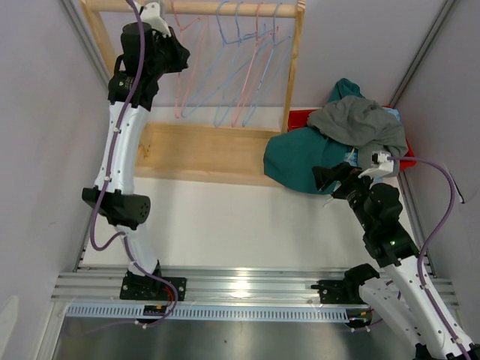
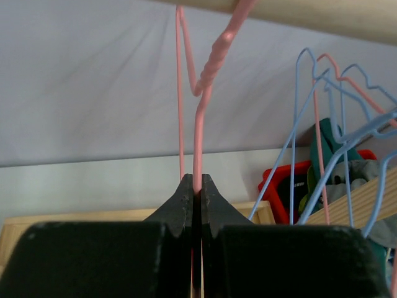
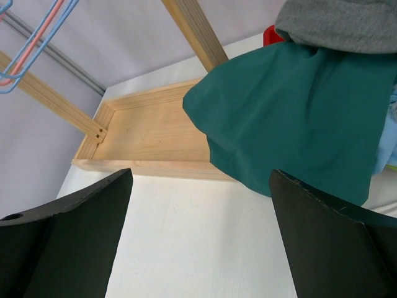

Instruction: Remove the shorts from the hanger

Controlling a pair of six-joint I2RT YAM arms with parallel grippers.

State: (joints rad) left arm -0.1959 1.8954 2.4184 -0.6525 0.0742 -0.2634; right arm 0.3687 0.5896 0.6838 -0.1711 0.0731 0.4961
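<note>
Top, left-wrist and right-wrist views of the 2 arms working at a wooden rack (image 1: 294, 67) standing at the far side of the table (image 1: 240, 225).

The left arm is being stretched up to the rack's top rail (image 1: 225, 7) at the far left. The left gripper (image 2: 196, 186) is being pressed shut on the pink hanger (image 2: 198, 136). The hanger's wire is being pinched between the 2 fingertips, just below the twisted neck, and its hook is being carried by the rail. Blue hangers (image 1: 223, 30) and further pink ones are being carried on the same rail, to the right of the clamped one.

The right arm is being held low at the right of the table. The right gripper (image 3: 200, 177) is being presented released and grasping nothing, with its 2 fingers (image 3: 68, 236) spread wide apart. It is being pointed at the dark teal shorts (image 3: 291, 118), near their hanging edge but apart from it.

The shorts are being shown off the hangers, heaped at the red bin (image 1: 300, 118) beside the rack's right post. The dark teal shorts are being draped out of the bin, over the right end of the rack's base tray (image 3: 149, 133) and down toward the table. The grey shorts (image 1: 356, 120) are being borne on top of the heap. The light blue shorts (image 3: 388, 136) are being glimpsed only as a small patch at the right edge, beneath the teal cloth. No other pair can be told apart in the heap.
</note>
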